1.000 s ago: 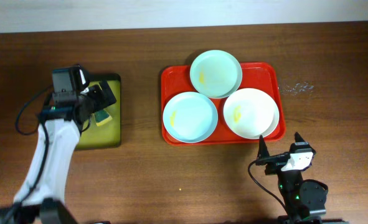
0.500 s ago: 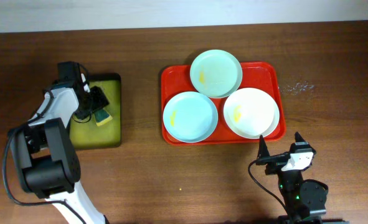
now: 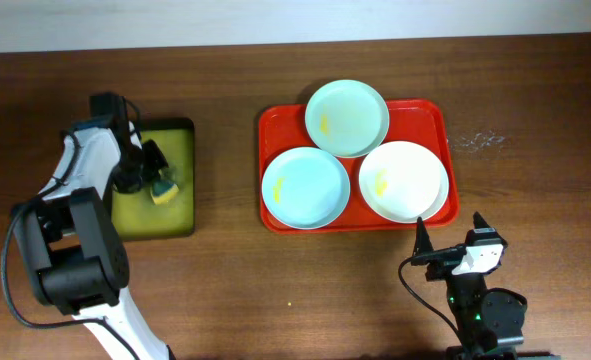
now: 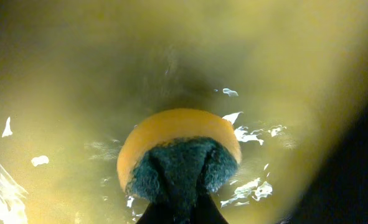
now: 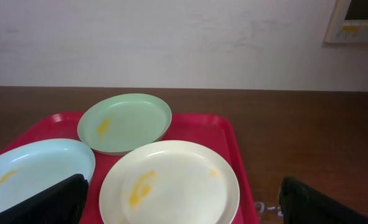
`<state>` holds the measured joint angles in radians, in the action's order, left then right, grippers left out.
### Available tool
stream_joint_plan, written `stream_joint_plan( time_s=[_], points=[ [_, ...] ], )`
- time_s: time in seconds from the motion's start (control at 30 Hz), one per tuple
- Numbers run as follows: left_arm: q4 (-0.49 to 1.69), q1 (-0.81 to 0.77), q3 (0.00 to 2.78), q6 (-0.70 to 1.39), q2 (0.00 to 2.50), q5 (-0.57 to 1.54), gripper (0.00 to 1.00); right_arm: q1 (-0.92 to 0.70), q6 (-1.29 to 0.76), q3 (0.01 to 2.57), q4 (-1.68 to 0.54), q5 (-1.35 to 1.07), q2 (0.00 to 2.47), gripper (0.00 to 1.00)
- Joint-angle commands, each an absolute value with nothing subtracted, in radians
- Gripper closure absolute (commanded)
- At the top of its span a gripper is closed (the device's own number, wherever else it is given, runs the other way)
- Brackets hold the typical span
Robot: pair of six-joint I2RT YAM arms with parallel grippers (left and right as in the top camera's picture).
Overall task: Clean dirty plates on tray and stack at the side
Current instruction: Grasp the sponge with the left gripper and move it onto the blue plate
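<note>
Three plates lie on the red tray (image 3: 447, 118): a pale green one (image 3: 347, 118) at the back, a pale blue one (image 3: 306, 187) front left, a white one (image 3: 403, 180) front right. Each carries a yellow smear. My left gripper (image 3: 155, 182) is down in the olive-green tray (image 3: 180, 218), shut on a yellow sponge (image 4: 174, 127) by its dark green scouring side (image 4: 184, 171). Open and holding nothing, my right gripper (image 3: 449, 228) sits just in front of the red tray (image 5: 202, 127), facing the white plate (image 5: 171, 183), the green plate (image 5: 126, 121) and the blue plate (image 5: 28, 168).
The olive-green tray (image 4: 59, 93) looks wet, with small white flecks around the sponge. White specks (image 3: 475, 140) mark the brown table right of the red tray. A pale wall with a small panel (image 5: 358, 18) stands behind the table.
My left gripper has shut on the sponge in the olive-green tray, and the left arm has come down to it. The right arm and the plates have not moved.
</note>
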<state>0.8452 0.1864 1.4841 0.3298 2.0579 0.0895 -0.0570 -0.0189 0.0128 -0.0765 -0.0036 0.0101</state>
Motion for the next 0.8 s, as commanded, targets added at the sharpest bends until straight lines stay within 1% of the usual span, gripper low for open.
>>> stream_joint_plan(
  time_s=[0.0,0.03,0.1,0.17,0.2,0.23,0.27,0.3,0.37,0.43,0.47,0.5,0.6,0.63,0.7,0.77],
  points=[
    [1.021,0.192,1.737,0.325,2.049,0.09,1.0,-0.065,-0.015,0.006,-0.08,0.002,0.004,0.01],
    [1.103,0.192,1.832,0.324,2.045,0.09,1.0,-0.065,-0.015,0.006,-0.08,0.002,0.004,0.01],
    [1.199,0.192,1.949,0.314,2.03,0.089,1.0,-0.065,-0.015,0.006,-0.08,0.002,0.003,0.01],
    [1.188,0.189,1.914,0.287,2.033,0.058,1.0,-0.065,-0.015,0.006,-0.08,0.002,0.004,0.01],
    [1.139,0.186,1.816,0.287,2.045,0.014,1.0,-0.065,-0.015,0.006,-0.08,0.002,0.004,0.01],
    [1.058,0.186,1.707,0.287,2.049,0.023,1.0,-0.065,-0.015,0.006,-0.08,0.002,0.004,0.01],
    [1.029,0.186,1.653,0.286,2.049,0.047,1.0,-0.065,-0.015,0.006,-0.08,0.002,0.004,0.01],
    [1.048,0.186,1.667,0.262,2.042,0.058,1.0,-0.065,-0.015,0.006,-0.08,0.002,0.004,0.01],
    [1.14,0.187,1.781,0.19,1.992,0.154,1.0,-0.065,-0.015,0.006,-0.08,0.002,0.004,0.01],
    [1.193,0.184,1.871,0.184,1.913,0.169,1.0,-0.065,-0.015,0.006,-0.08,0.002,0.004,0.01],
    [1.191,0.177,1.863,0.184,1.86,0.153,1.0,-0.065,-0.015,0.006,-0.08,0.002,0.004,0.01],
    [1.184,0.16,1.815,0.185,1.861,0.057,1.0,-0.065,-0.015,0.006,-0.08,0.002,0.004,0.01],
    [0.989,0.121,1.514,0.186,1.915,0.14,1.0,-0.065,-0.015,0.006,-0.08,0.002,0.004,0.01],
    [0.981,0.121,1.499,0.185,1.914,0.139,1.0,-0.065,-0.015,0.006,-0.08,0.002,0.004,0.01],
    [1.053,0.123,1.575,0.185,1.893,0.139,1.0,-0.065,-0.015,0.006,-0.08,0.002,0.006,0.01],
    [1.162,0.105,1.714,0.184,1.822,0.158,1.0,-0.065,-0.015,0.006,-0.079,0.002,0.008,0.01]
  ],
)
